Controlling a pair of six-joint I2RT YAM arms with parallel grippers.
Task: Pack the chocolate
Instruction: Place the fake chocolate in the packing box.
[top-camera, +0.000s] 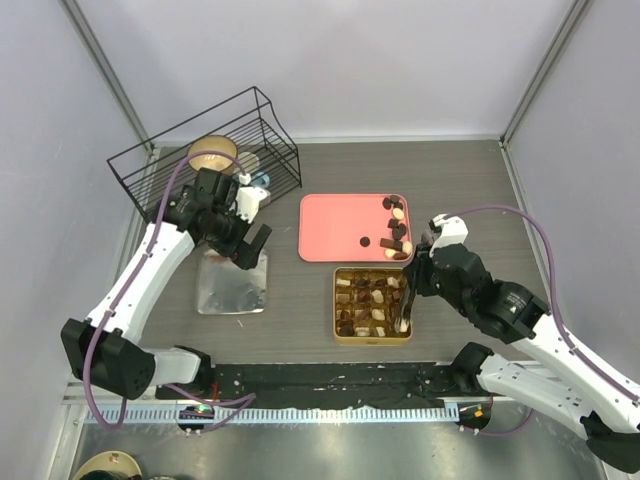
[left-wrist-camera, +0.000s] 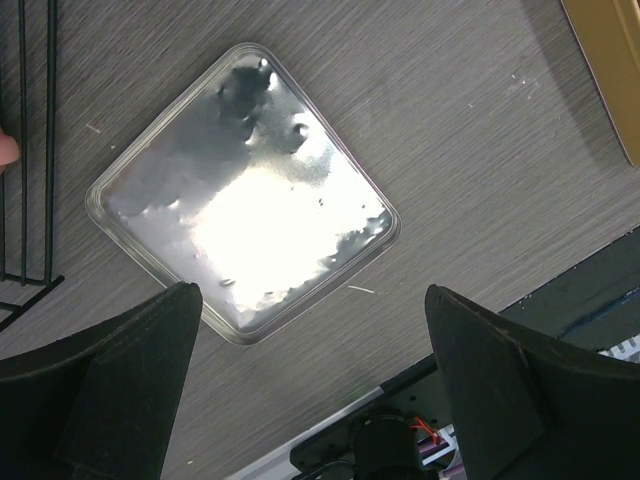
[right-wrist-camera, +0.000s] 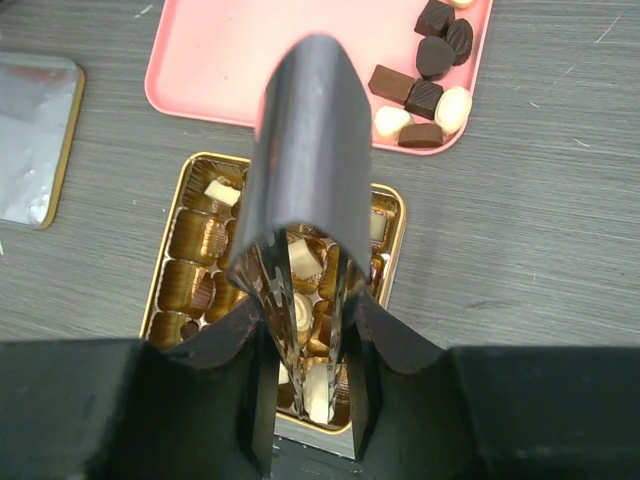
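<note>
The chocolate lies in two places. Several pieces (top-camera: 397, 235) (right-wrist-camera: 425, 90) sit in the right corner of the pink tray (top-camera: 340, 225), and several more fill cells of the gold tin (top-camera: 336, 305) (right-wrist-camera: 165, 265). My right gripper (top-camera: 408, 290) (right-wrist-camera: 310, 400) is shut on metal tongs (right-wrist-camera: 310, 150), which reach down into the tin's near right corner. A cream piece (right-wrist-camera: 318, 390) shows between the tong tips; I cannot tell whether they still pinch it. My left gripper (top-camera: 255, 245) (left-wrist-camera: 315, 330) hangs open and empty above the silver lid (top-camera: 232, 285) (left-wrist-camera: 240, 190).
A black wire basket (top-camera: 210, 145) (left-wrist-camera: 25, 150) stands at the back left, with a tan bowl (top-camera: 212, 152) inside it. The pink tray (right-wrist-camera: 220, 60) lies just beyond the tin's far side. The silver lid (right-wrist-camera: 30, 140) lies left of the tin. A black strip (top-camera: 330, 380) runs along the near edge.
</note>
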